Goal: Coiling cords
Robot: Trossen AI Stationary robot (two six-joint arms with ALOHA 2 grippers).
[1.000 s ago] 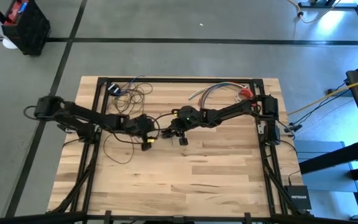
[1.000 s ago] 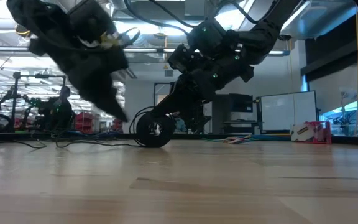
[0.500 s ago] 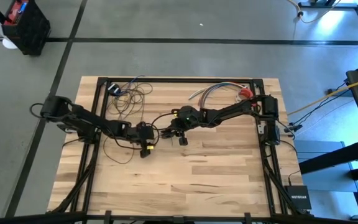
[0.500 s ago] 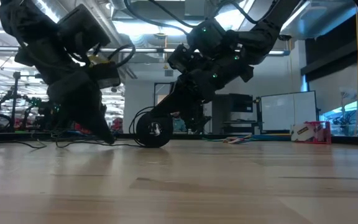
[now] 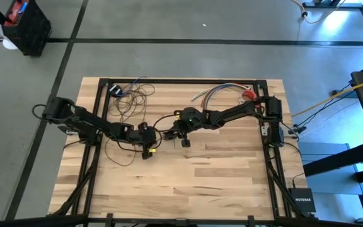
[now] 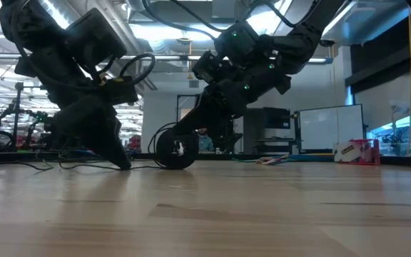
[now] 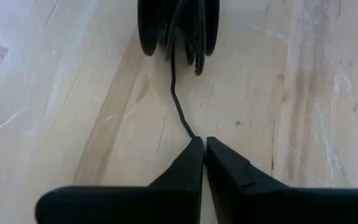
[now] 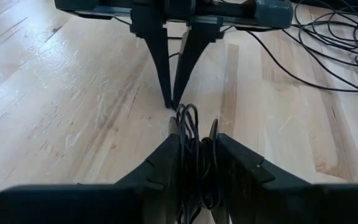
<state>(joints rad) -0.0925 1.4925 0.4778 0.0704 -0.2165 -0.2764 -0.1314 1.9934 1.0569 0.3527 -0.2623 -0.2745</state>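
Cords (image 7: 180,109): mid-table, one strand running from the coil (image 6: 175,148) held upright in the part-open right gripper (image 8: 196,163) to the left gripper (image 7: 202,148), pinched shut on it. Risk: a hard pull could unwind or dislodge the coil.

Robotics lab: whiteboard (image 6: 329,128), exposed ceiling ducts (image 6: 170,50), more rigs behind (open-plan floor).

Light comes from bright overhead fixtures (image 6: 191,32) in the room, glaring white in the low view and leaving both arms there as dark silhouettes. The table (image 5: 219,176) is evenly lit from above, with soft, faint shadows. In both wrist views the nearest fingers blur, while the wood grain stays sharp.
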